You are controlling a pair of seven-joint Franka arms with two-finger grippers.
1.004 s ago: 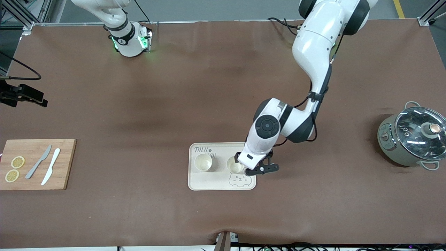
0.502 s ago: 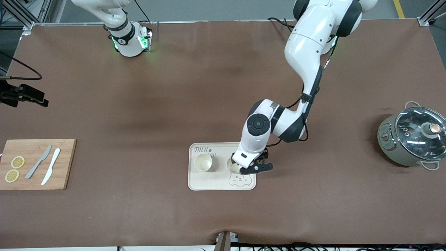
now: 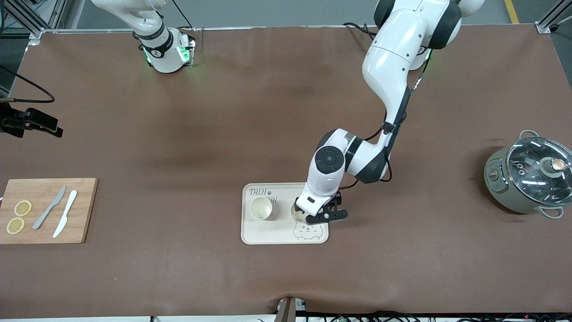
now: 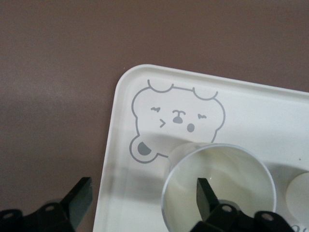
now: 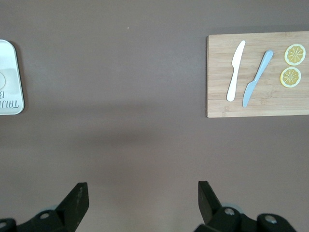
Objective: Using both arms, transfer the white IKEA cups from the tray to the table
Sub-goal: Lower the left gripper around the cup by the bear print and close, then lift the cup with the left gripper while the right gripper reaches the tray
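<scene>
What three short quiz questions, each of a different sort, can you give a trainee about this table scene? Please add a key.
1. True or false: both cups stand on the tray.
2. Which gripper is at a cup? A. left gripper B. right gripper
3. Fill in: the two knives lie on the ____ board.

Key:
1. True: one cup stands free toward the right arm's end, the other cup beside it.
2. A, open, one finger inside the rim; the right arm waits over bare table.
3. Wooden.
</scene>
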